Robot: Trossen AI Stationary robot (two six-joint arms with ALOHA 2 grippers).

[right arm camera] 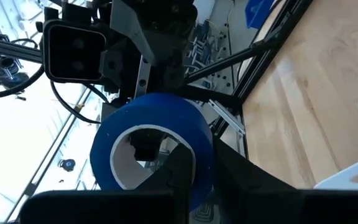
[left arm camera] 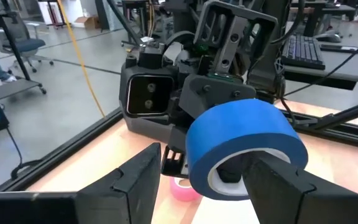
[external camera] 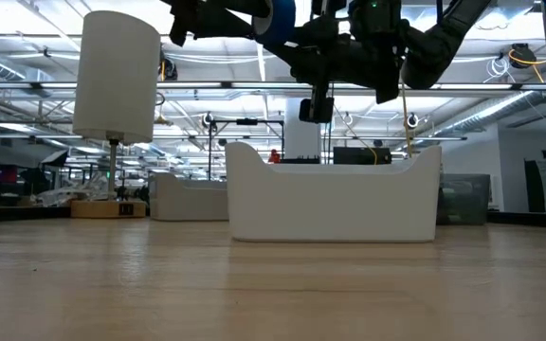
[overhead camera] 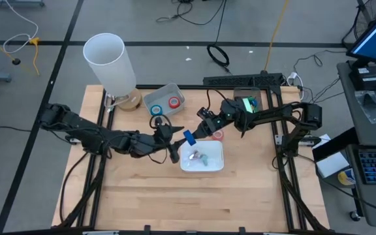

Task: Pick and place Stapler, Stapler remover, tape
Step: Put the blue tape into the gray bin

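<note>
blue tape mid-handover above the white bin

i see the blue tape roll held in the air over the white bin on the table. right end effector is clamped on the roll's wall; left end effector sits spread around it, grip unclear. bin already holds some items i can't identify. red and blue rolls are in the grey tray; a pink roll lies by the bin. drop not yet done.

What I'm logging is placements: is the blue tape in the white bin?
Out: right gripper holds blue tape aloft, over white bin's corner.
</note>
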